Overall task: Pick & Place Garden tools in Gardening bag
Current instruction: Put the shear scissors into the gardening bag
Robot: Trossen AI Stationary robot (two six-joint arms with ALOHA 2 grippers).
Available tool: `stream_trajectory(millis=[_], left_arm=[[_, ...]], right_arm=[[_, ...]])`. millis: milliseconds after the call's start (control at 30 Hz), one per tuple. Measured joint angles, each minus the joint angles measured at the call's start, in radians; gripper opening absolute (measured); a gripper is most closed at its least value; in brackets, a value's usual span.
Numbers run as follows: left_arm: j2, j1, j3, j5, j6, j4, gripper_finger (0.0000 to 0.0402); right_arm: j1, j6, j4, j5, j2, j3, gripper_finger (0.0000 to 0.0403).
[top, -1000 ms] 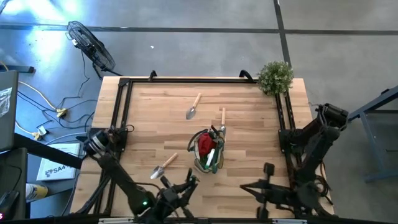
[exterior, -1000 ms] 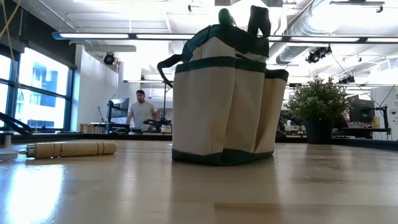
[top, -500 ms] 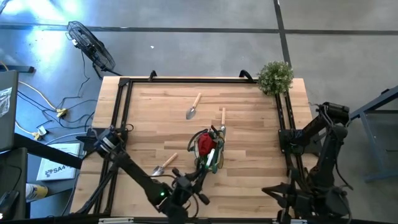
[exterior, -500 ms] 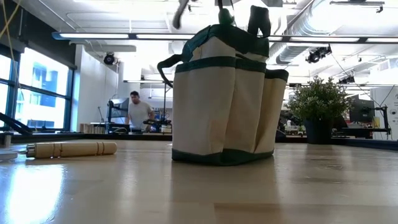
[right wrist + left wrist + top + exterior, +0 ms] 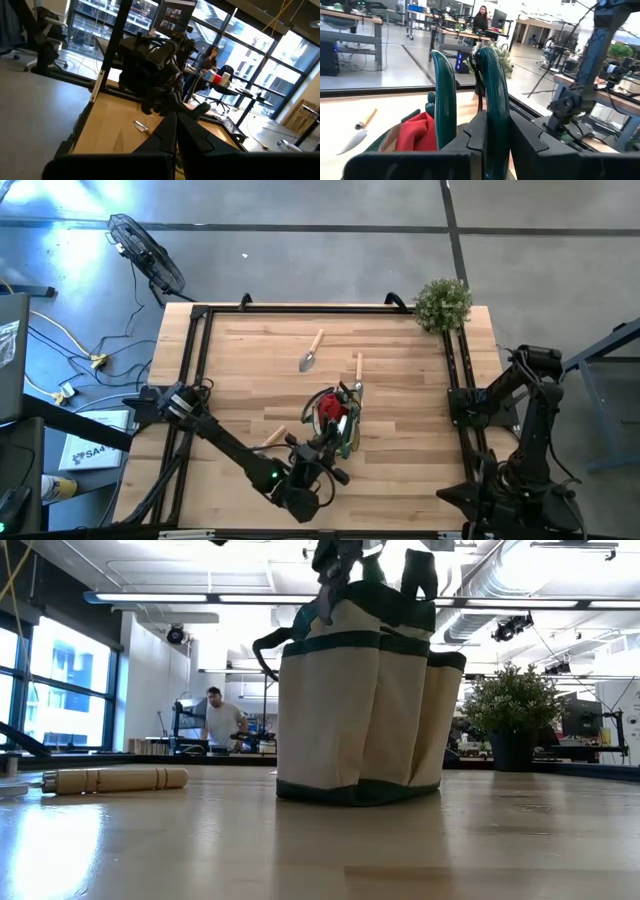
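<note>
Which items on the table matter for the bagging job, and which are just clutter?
Job:
gardening bag
trowel lying at the far middle
trowel beside the bag
trowel near the left arm
left end effector at the bag, gripping a green-handled tool

Clutter:
potted plant at the far right corner

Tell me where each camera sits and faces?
High: overhead, straight down on the table; both arms, left claw at the bag.
Low: tabletop height, level at the bag; left claw above it.
Left wrist: on left arm, facing the bag; own claw shows.
Right wrist: on right arm, facing the left arm; shut right claw shows.
Shared: first three see the bag.
</note>
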Motion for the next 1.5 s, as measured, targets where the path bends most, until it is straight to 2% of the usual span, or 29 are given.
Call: stream_trajectory(millis=[633, 1000, 1500], left_arm=[[0.0, 0.073, 0.0, 0.001, 0.075, -0.002, 0.0045], [0.0, 0.014, 0.001, -0.002, 0.08, -0.044, 0.0045], [0.049, 0.024, 0.002, -0.001, 0.062, -0.04, 0.0045]], right_arm=[[0.034, 0.0, -0.008, 0.0, 0.0, -0.001, 0.0003], [0.034, 0.0, -0.009, 0.0, 0.0, -0.001, 0.0003], [0.034, 0.007, -0.009, -0.001, 0.0, 0.0, 0.0003]])
